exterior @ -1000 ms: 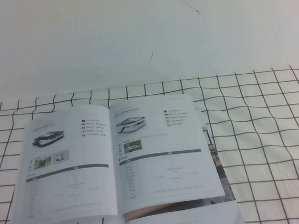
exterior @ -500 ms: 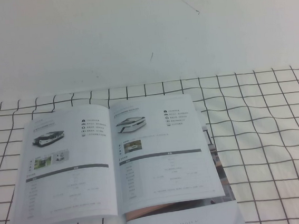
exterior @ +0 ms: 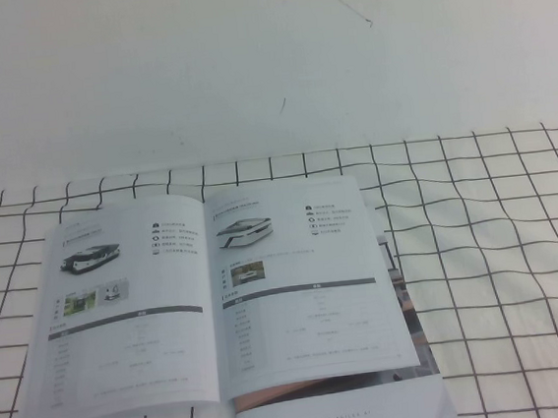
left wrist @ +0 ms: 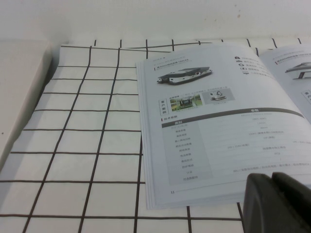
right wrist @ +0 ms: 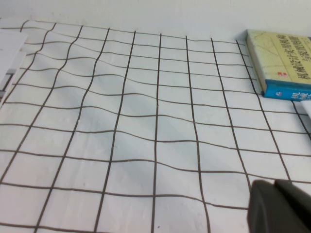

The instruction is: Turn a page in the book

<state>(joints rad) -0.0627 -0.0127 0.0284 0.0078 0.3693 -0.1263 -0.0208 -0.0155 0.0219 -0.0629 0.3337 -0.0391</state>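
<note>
The book [exterior: 132, 322] lies open and flat on the checked cloth, left of the middle. Its right-hand page [exterior: 301, 286] shows a low white vehicle above a grey bar. The left-hand leaf shows a dark low vehicle and small photos. Neither gripper shows in the high view. In the left wrist view my left gripper [left wrist: 272, 178] hangs well above the table, short of the near edge of the book [left wrist: 214, 126], its dark fingers pressed together and empty. In the right wrist view my right gripper [right wrist: 275, 184] is over bare cloth, fingers together and empty, to the right of the book's edge [right wrist: 9, 53].
The cloth [exterior: 500, 247] is wrinkled right of the book. A back cover [exterior: 339, 416] sticks out under the book's near right corner. A thick yellow and blue book [right wrist: 282, 58] lies at the far right. A pale table edge [left wrist: 19, 87] borders the cloth on the left.
</note>
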